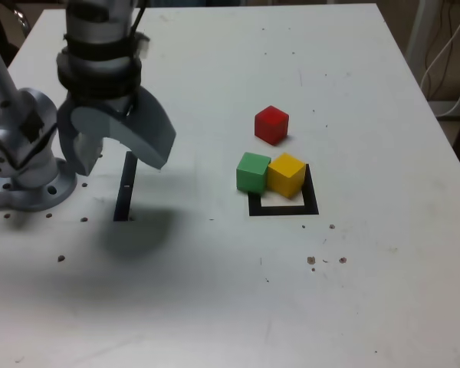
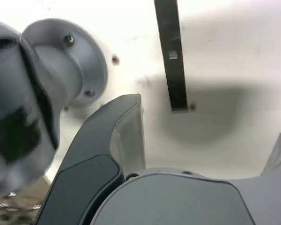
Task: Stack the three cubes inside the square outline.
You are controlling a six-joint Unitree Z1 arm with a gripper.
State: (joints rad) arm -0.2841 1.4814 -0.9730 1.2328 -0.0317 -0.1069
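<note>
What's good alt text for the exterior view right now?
An open gripper hangs above a white table near a black strip, holding nothing. To the exterior view's right, a green cube and yellow cube touch at the square outline; the yellow overlaps it. A red cube sits apart behind them.
</note>
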